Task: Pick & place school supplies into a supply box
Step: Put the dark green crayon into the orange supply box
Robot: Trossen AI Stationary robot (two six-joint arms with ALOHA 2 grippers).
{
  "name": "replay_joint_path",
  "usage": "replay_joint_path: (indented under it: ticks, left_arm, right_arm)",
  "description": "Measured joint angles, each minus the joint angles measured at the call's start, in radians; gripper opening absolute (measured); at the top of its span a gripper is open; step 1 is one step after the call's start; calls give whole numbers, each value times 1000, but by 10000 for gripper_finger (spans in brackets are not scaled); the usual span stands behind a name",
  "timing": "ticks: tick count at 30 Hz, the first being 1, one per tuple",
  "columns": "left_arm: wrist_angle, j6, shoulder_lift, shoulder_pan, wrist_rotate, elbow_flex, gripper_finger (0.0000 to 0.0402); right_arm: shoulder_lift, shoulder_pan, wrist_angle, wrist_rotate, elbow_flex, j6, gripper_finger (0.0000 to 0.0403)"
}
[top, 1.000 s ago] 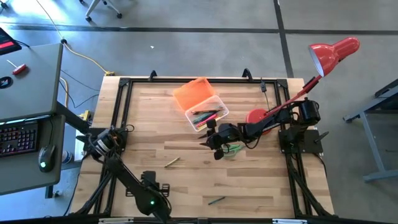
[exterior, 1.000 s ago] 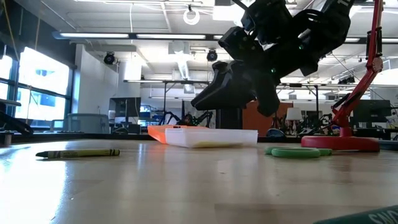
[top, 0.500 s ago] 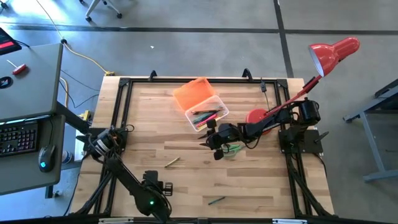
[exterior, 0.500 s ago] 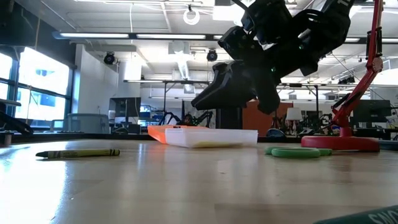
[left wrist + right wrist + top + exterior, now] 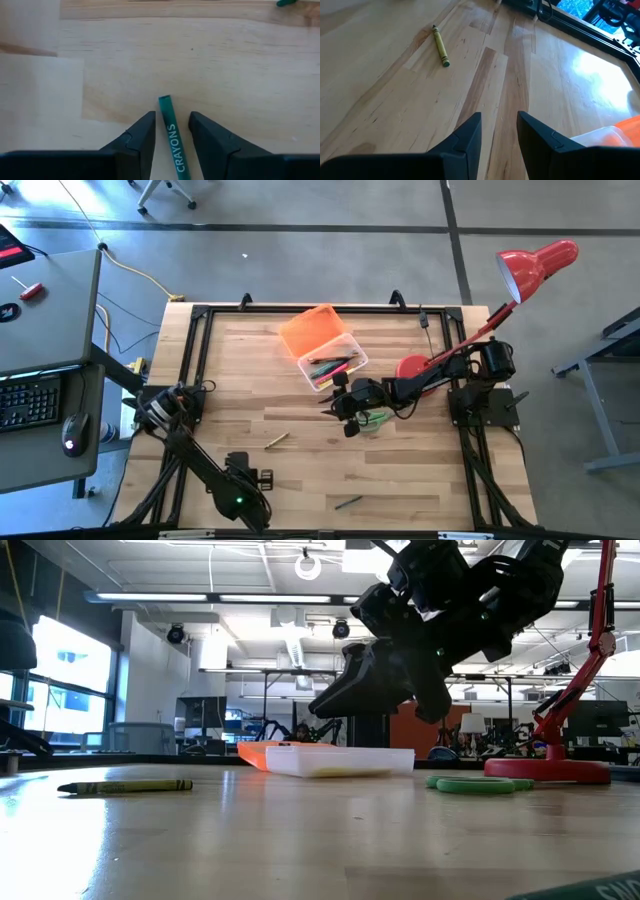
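The supply box (image 5: pixel 335 365) is a clear case holding several pens, its orange lid (image 5: pixel 310 330) lying open on the far side; the low view shows the supply box (image 5: pixel 340 760) too. My right gripper (image 5: pixel 340 418) (image 5: pixel 385 710) (image 5: pixel 499 120) hovers open and empty just near of it, beside the green scissors (image 5: pixel 375 420) (image 5: pixel 475 783). A yellow crayon (image 5: pixel 277 439) (image 5: pixel 125 786) (image 5: pixel 440 46) lies flat left of them. My left gripper (image 5: pixel 258 477) (image 5: pixel 172 115) is open near the table's near edge; a green crayon (image 5: pixel 348 502) (image 5: pixel 171 135) shows between its fingers, flat on the wood.
A red desk lamp has its round base (image 5: pixel 412 367) (image 5: pixel 545 770) right of the box and its head (image 5: pixel 535 265) beyond the table's far right corner. A black frame (image 5: pixel 300 310) rims the table. Bare wood lies in the middle and on the left (image 5: pixel 240 380).
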Motion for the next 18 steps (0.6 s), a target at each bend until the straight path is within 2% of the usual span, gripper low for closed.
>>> replay_joint_path:
  ticks: [5, 14, 18]
  left_arm:
    - [6, -2, 2, 0, -18, -5, 136]
    - [12, 22, 28, -2, -91, -6, 23]
    - [-16, 18, 73, -2, -127, -2, 27]
  right_arm:
    - [0, 0, -1, 0, 0, 3, 103]
    - [0, 0, 0, 0, 0, 6, 103]
    - [0, 0, 0, -1, 0, 6, 103]
